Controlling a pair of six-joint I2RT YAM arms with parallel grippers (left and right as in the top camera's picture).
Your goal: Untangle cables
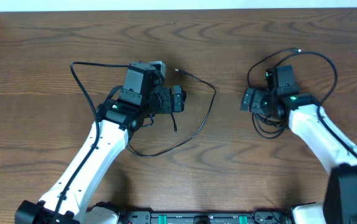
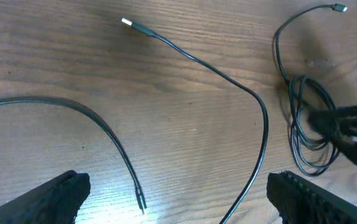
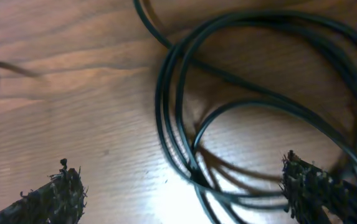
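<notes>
One thin black cable (image 1: 210,107) lies spread out on the wooden table in a long open curve around my left gripper (image 1: 177,99). In the left wrist view its two plug ends show, one far (image 2: 128,23) and one between the open jaws (image 2: 141,202). My left gripper (image 2: 178,205) is open and holds nothing. A second black cable (image 1: 266,127) lies coiled in loose loops under my right gripper (image 1: 249,99). In the right wrist view the coil (image 3: 184,143) lies between the open jaws of my right gripper (image 3: 187,193), untouched.
The wooden table (image 1: 41,137) fills the view. Its far edge (image 1: 178,11) meets a white wall. Both arm bases sit at the front edge. The right gripper shows in the left wrist view (image 2: 352,127) beside the coil.
</notes>
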